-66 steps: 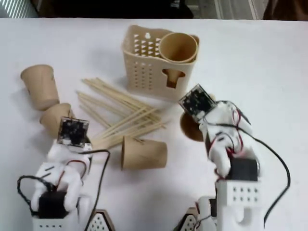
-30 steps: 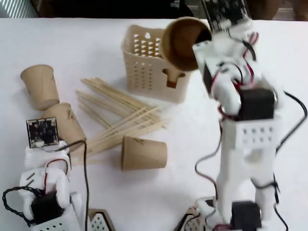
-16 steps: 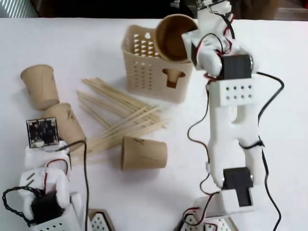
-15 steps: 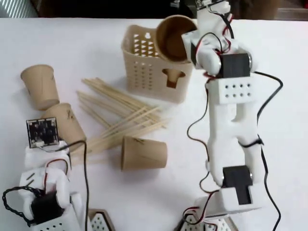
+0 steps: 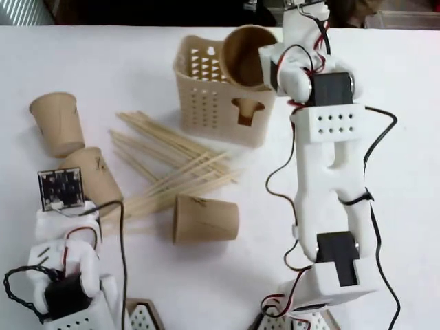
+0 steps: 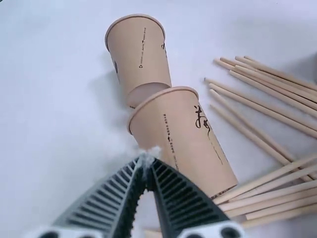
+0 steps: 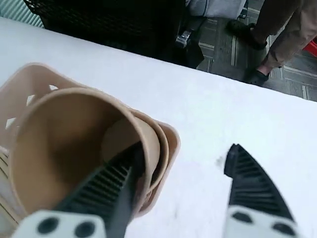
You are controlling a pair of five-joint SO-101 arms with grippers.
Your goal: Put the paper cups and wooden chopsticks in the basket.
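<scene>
While my right gripper (image 7: 184, 154) hangs wide open at the tilted paper cup (image 5: 244, 58) lodged in the basket (image 5: 206, 110), drop apparently done, my left gripper (image 6: 146, 161), pinched shut and empty, hovers over a fallen cup (image 6: 183, 134); next, I judge, it must open to grasp.

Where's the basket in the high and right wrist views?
High view: basket at top centre, beyond the chopsticks.
Right wrist view: basket around the tilted cup, beside the right end effector.
Shared landmark: that tilted cup at the basket's corner.
</scene>
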